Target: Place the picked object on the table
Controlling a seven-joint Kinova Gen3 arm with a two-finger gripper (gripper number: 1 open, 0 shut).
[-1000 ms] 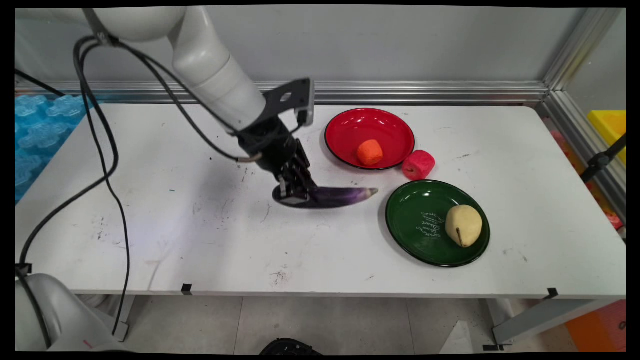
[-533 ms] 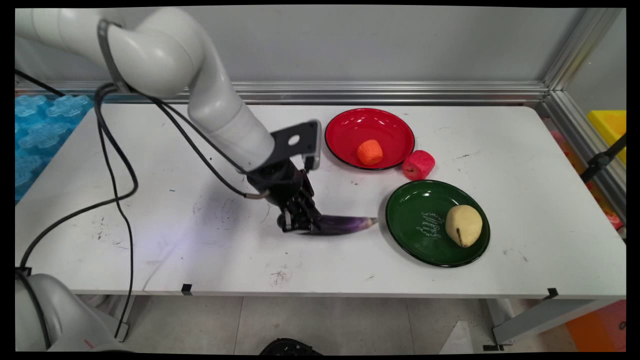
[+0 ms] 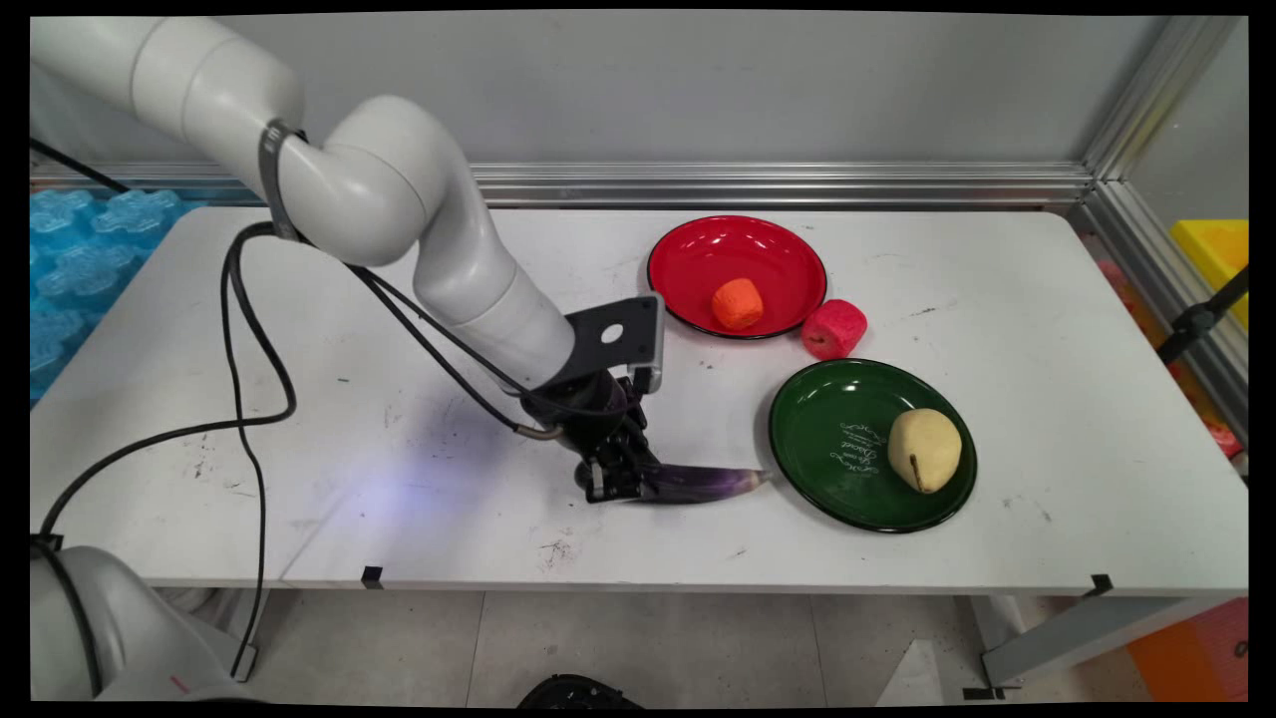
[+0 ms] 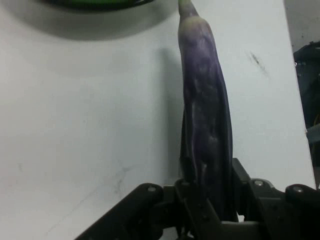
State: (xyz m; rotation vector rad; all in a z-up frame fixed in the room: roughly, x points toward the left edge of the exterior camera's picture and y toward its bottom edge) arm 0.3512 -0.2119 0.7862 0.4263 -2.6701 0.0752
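Note:
A long purple eggplant [image 3: 698,483] lies low over the table's front middle, its stem tip pointing right at the green plate [image 3: 827,439]. My black gripper [image 3: 616,479] is shut on the eggplant's thick left end. In the hand view the eggplant [image 4: 205,115] runs straight up from between the fingers [image 4: 192,200], and the green plate's rim [image 4: 95,4] shows at the top edge. A yellow pear [image 3: 924,450] rests in the green plate.
A red plate [image 3: 698,249] at the back holds an orange fruit [image 3: 738,304]. A pink-red knitted ball [image 3: 834,328] sits on the table between the two plates. The table's front edge [image 3: 638,588] is close below the gripper. Black cables [image 3: 249,399] hang at the left.
The gripper has carried the eggplant toward the table's front and slightly right, lowering it near the surface beside the green plate. The plates, fruit and ball have not moved.

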